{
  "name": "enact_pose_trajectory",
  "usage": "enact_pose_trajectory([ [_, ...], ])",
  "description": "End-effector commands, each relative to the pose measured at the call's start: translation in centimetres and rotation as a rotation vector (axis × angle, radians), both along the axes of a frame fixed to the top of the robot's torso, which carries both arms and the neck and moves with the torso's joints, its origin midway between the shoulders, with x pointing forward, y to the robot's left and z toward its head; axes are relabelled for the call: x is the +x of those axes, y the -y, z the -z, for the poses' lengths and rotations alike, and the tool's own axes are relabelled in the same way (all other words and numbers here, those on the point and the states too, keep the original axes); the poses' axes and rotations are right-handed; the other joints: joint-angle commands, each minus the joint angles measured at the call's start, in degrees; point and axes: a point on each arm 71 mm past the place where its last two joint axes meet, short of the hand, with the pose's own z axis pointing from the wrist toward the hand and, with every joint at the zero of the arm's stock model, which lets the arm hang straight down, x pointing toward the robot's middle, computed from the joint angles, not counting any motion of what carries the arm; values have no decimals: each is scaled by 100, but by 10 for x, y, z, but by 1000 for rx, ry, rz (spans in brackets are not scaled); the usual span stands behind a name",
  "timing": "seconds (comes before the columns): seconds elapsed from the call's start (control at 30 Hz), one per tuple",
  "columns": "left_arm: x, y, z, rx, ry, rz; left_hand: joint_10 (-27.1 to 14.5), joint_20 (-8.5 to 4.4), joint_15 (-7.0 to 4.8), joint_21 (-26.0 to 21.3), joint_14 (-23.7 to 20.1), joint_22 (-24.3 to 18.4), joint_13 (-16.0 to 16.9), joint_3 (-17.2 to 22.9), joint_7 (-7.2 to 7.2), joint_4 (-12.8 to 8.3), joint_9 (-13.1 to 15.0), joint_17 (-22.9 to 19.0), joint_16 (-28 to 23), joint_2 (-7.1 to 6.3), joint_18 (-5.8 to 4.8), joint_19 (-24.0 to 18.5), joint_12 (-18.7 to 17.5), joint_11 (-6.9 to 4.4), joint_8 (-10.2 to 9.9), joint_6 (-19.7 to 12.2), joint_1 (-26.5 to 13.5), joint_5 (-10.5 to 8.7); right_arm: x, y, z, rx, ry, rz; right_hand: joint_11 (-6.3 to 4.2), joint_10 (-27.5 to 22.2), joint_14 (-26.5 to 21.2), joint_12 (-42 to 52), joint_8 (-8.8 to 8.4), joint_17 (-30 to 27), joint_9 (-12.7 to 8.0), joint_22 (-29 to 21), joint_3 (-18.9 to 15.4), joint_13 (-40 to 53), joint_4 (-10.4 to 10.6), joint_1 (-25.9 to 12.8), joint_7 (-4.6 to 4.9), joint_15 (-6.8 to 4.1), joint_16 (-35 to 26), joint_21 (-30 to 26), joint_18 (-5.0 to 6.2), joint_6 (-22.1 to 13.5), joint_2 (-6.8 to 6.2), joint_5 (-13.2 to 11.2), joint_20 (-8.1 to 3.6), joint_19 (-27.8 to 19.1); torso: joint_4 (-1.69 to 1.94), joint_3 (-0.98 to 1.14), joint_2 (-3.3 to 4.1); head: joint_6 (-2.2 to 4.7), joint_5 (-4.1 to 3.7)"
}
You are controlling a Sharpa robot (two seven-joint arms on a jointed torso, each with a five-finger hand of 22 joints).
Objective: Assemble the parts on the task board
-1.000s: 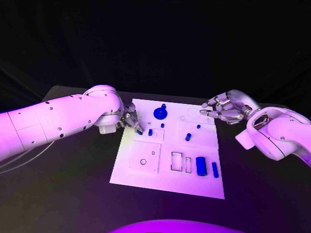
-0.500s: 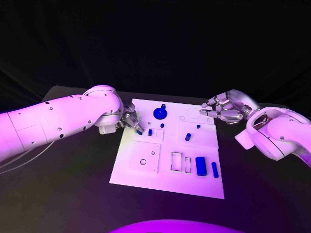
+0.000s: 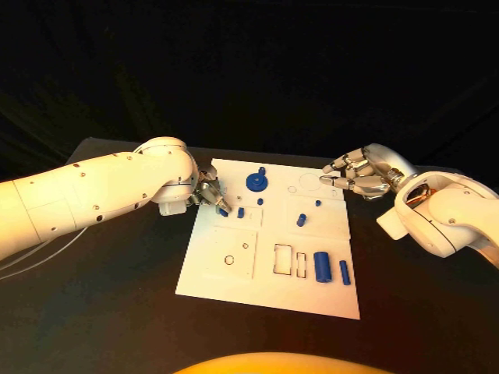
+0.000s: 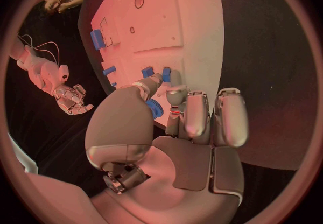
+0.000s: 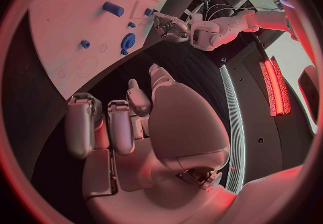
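Task board (image 3: pixel 267 276) mid-table, white. Left hand (image 3: pixel 208 192) at board's left edge, fingertips just above small blue part (image 3: pixel 224 211) on board. Right hand (image 3: pixel 356 176) off far right corner, fingers curled, holding nothing. Risk if gripped: thin pinch, part slipping or tilting during seating.
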Motion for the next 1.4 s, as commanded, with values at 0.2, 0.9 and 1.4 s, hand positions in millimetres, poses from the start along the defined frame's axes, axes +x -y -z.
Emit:
enact_pose_trajectory([
  [0.2,-1,1,1,4,-12,7,52,0,-35,26,260,18,25,-126,6,61,9,245,-19,11,-86,41,60,-3,45,50,-84,19,-1,-1,0,0,4,-13,-23,-3,341,4,29,473,-6,694,-35,-7,-12,-45,-21,-44,-28,-34,49,6,-1,37,5,-29,1,0,3,2,-9],
  [0.9,-1,2,1,0,-12,3,82,-5,-41,41,261,46,55,-436,-6,204,18,248,-18,43,-91,55,102,-12,88,79,-132,20,-1,-1,0,1,3,-14,-23,-5,339,3,30,462,-7,686,-40,-10,-11,-50,-21,-44,-35,-46,52,4,-3,37,5,-36,1,0,-2,-3,-10],
  [1.4,-2,5,0,-8,-15,8,91,-6,-44,43,261,52,69,-478,-15,201,22,248,-18,80,-92,58,116,-18,99,84,-85,24,-1,-1,0,0,3,-14,-23,-5,339,3,30,462,-7,686,-40,-10,-11,-50,-21,-44,-35,-46,52,4,-3,37,5,-36,4,1,0,8,-17],
])
